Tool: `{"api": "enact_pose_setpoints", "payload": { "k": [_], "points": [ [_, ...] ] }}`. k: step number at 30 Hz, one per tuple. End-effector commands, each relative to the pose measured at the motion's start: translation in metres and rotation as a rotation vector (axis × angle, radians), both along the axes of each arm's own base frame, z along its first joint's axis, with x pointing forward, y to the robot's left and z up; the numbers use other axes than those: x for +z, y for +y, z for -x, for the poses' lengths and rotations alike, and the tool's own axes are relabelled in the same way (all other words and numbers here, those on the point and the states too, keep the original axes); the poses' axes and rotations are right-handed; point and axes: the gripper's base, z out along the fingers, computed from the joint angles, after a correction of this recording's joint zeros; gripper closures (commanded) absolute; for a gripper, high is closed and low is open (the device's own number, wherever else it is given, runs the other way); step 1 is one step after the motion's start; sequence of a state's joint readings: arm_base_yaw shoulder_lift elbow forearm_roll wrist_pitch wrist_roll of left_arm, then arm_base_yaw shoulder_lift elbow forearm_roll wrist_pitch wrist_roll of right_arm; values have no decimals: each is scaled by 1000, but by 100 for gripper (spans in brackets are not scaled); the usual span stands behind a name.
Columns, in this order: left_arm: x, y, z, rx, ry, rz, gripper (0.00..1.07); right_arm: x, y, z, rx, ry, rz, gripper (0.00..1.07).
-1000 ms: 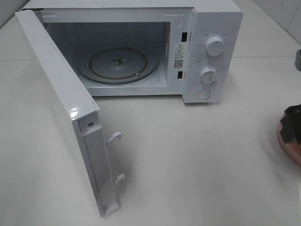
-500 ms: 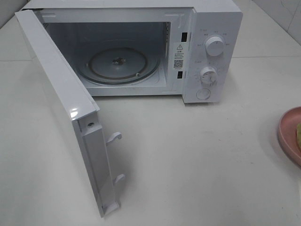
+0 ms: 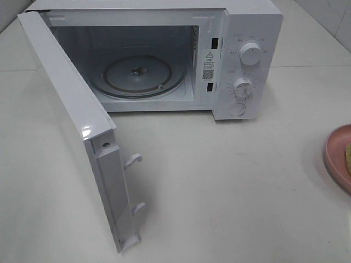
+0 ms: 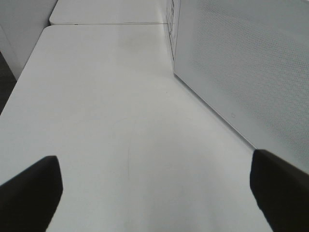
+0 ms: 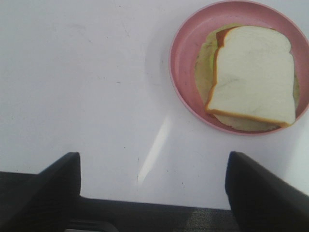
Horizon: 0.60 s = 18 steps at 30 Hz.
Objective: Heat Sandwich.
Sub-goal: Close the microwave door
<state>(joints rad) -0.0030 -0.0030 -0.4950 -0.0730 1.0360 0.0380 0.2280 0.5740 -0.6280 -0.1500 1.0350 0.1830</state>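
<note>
Sandwich: the sandwich [image 5: 253, 77] lies flat on a round pink plate [image 5: 186, 72] – white bread on top with a tan crust, pale green leaf showing round its edges. It takes up most of the plate but stays inside the rim.
Plate: sits on the white desk [image 3: 236, 186] at the right edge of the high view, only partly in frame [image 3: 335, 156], well apart from the microwave.
Microwave: a white microwave [image 3: 249, 33] stands at the back of the desk, its cavity open to view with the glass turntable [image 3: 137, 76] bare inside.
Door: the door [image 3: 77, 126] is swung wide to the left, its two latch hooks [image 3: 134, 160] pointing out from the free edge.
Controls: two round knobs [image 3: 251, 53] one above the other on the right panel, with a round button [image 3: 237, 109] below them.
Right hand: the right hand [image 5: 152, 186] is spread wide and holds nothing – its two dark fingers [image 5: 53, 186] frame bare desk, with the plate beyond them and untouched.
Left hand: the left hand [image 4: 154, 193] is released too, fingers [image 4: 31, 193] far apart over bare desk, with the perforated outer face of the door [image 4: 251, 63] just beside it.
High view: neither hand shows in it.
</note>
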Motion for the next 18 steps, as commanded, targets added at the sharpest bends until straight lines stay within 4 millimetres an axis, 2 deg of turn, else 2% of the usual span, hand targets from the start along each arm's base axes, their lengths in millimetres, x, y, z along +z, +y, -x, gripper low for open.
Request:
{"api": "enact_pose_setpoints", "payload": {
  "k": [1,7,12,18],
  "points": [
    [0,0,3,-1,-28,-4,5,2,-3,12,-4,-6,0,29],
    [0,0,3,-1,-28,-4,5,8,-9,38,-10,-142,-29,31],
    [0,0,3,-1,-28,-4,5,-7,-13,48,-53,-154,-27,31],
    [0,0,3,-1,-28,-4,5,-14,-16,58,-104,-227,-33,31]
  ]
}}
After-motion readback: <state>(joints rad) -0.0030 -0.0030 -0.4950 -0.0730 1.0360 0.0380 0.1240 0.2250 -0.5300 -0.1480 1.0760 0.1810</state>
